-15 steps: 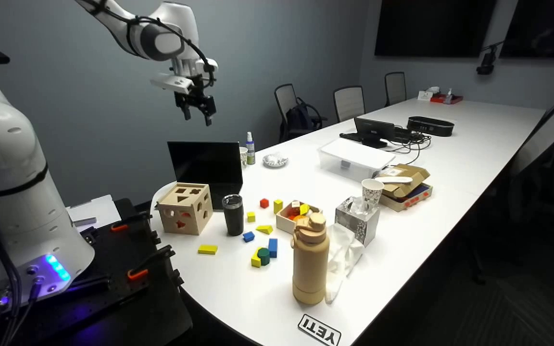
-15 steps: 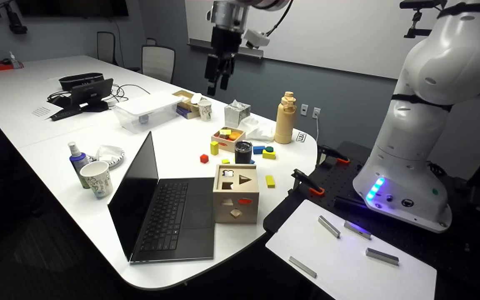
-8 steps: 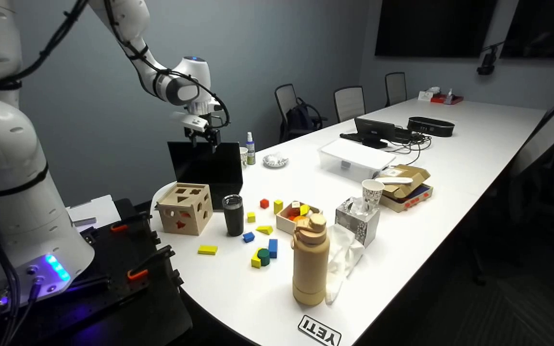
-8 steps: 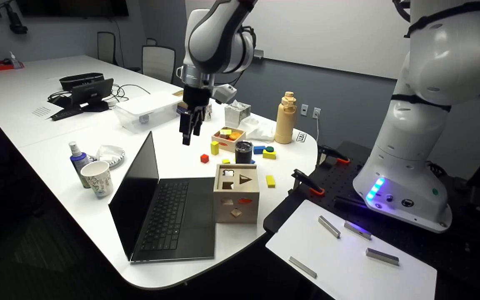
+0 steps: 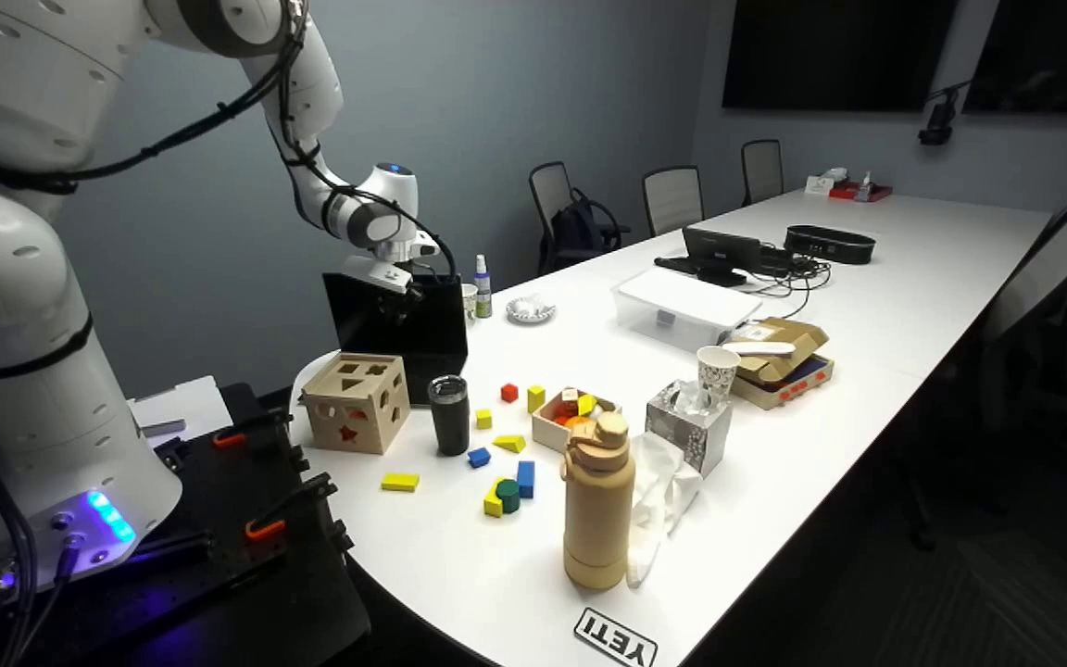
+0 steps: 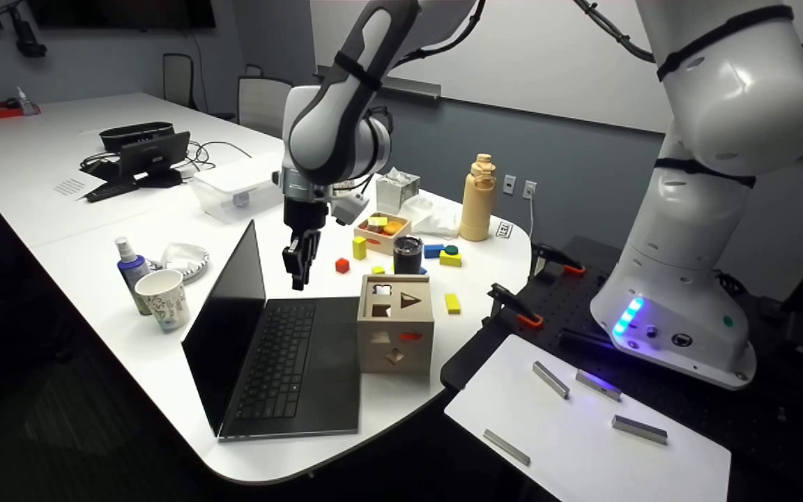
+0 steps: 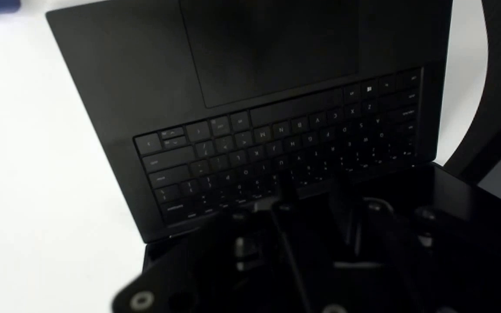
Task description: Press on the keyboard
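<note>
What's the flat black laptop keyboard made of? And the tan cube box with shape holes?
The flat black laptop keyboard is probably matte plastic: dull, with barely any shine. The tan cube box with shape holes looks like bare wood: pale and matte; grain isn't clear.
</note>
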You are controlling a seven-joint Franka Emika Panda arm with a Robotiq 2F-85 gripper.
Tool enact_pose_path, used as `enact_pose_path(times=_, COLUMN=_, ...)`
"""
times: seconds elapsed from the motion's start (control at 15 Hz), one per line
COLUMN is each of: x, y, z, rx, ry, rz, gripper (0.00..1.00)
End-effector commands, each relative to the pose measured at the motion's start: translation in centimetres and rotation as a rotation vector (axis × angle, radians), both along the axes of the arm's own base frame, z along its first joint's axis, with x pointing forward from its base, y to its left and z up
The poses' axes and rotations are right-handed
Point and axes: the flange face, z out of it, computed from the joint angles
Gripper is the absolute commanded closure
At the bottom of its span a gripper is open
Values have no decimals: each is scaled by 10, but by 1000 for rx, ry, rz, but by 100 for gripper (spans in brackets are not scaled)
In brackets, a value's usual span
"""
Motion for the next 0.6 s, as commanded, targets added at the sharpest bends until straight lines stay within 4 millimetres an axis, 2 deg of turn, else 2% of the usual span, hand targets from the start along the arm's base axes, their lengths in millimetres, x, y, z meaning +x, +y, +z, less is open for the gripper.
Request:
enact_pose_path(times=0.0, x=11, y=18, z=-26, rx=47, ry=14, rz=23, gripper=100)
enact_pose_path(times=0.53, x=6, y=40, z=-81, rx=40, ry=86, rz=80, gripper=100)
